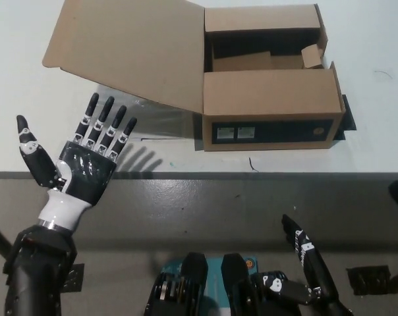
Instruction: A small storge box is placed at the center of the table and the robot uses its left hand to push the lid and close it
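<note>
Your left hand [80, 168] is hovering palm-up with fingers spread and nothing in it, over the near edge of the table [28, 105]. The lid [130, 49] is lying up and to its right, flung open leftward from the box [268, 105], which is sitting at the table's middle. Its long hinge edge is running away from you along the box's left side, so you are looking at a push under the flap, sweeping rightward. Your right hand [308, 263] is resting low at the bottom right, fingers outstretched, much farther from the lid.
</note>
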